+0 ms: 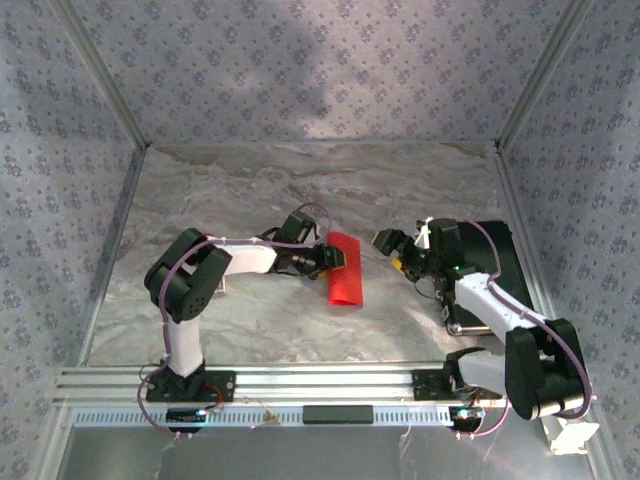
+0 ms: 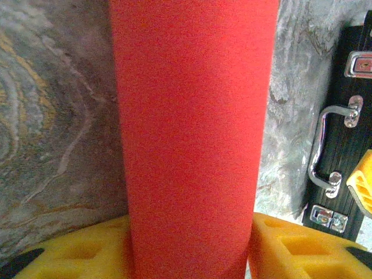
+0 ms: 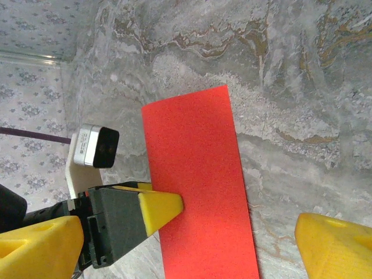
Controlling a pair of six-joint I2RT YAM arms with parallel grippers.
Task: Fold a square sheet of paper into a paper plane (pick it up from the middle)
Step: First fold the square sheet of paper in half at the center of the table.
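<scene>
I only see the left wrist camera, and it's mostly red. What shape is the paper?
Observer: From above, the paper is a narrow rectangle on the table, with no pointed nose yet.
Operator: Where's the other hand?
Observer: The right hand hovers just right of the paper, between it and the black case.
Operator: Is it open?
Observer: Yes. Its own camera shows its fingers wide apart, holding nothing.
</scene>
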